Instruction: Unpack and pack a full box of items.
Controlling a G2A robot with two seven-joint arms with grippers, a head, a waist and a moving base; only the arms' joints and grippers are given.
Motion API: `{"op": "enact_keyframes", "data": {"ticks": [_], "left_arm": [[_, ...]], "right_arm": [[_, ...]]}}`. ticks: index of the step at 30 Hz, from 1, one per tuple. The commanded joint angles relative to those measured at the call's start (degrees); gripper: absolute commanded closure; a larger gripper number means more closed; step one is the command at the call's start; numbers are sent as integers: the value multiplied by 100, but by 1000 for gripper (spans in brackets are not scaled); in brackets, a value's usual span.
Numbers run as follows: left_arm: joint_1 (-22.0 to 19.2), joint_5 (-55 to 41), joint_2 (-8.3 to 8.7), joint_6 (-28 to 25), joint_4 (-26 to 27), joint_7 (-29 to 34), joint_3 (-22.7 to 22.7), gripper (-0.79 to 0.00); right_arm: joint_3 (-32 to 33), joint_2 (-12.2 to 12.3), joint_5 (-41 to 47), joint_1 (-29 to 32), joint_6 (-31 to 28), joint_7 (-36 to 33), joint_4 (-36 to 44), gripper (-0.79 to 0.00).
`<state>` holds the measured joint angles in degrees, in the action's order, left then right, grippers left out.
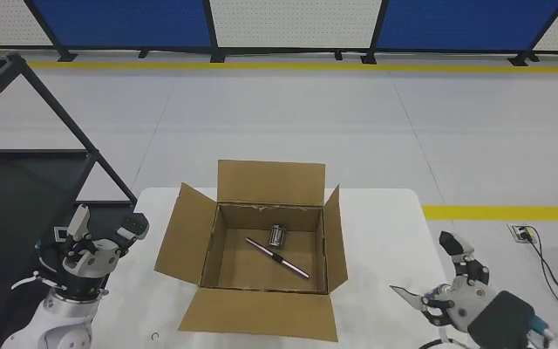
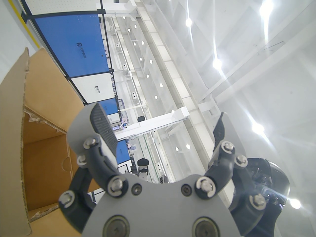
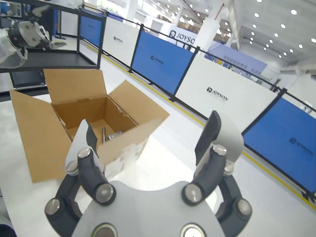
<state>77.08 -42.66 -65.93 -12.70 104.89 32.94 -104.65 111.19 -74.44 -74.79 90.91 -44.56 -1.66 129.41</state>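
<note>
Your box (image 1: 270,181) is plain brown cardboard and stands in the middle of the white desk (image 1: 392,244). All four flaps are folded outward, and the top edge of the inner wall is torn and ragged. Two things lie on its floor. A slim dark rod (image 1: 277,258) lies slantwise across the middle. A small shiny metal cylinder (image 1: 277,234) sits close to the far wall, just beyond the rod's far end.

Your left hand (image 1: 105,229) is beside the desk's left edge, near the black rack (image 1: 35,183). It is spread wide with nothing between the ribbed pads (image 2: 103,124), and in its wrist view it points up at the ceiling. Your right hand (image 1: 421,264) is by the desk's right front corner. It is also wide apart and empty, and it faces the box (image 3: 37,129).

From the right wrist, a flap and one finger (image 3: 86,134) cut off the near end of the rod (image 3: 104,134). The cylinder (image 3: 114,135) peeks over the flap's edge. From the left wrist, you see flaps and part of the box's inside.

A small dark speck (image 1: 154,336) lies near the desk's front edge and is too small to identify.
</note>
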Motion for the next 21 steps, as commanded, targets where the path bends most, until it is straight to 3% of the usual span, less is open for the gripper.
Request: {"op": "enact_keyframes", "data": {"ticks": [1,9,17,21], "left_arm": [[0,0,0,0,0,0,0,-785],[0,0,0,0,0,0,0,-785],[0,0,0,0,0,0,0,-785],[0,0,0,0,0,0,0,-785]], "right_arm": [[368,10,67,333,-21,50,-202,-785],[939,62,110,873,-103,192,-1428,-785],[690,176,43,167,194,-728,-2894,-785],[587,248,98,-240,69,-1020,-3539,-785]]}}
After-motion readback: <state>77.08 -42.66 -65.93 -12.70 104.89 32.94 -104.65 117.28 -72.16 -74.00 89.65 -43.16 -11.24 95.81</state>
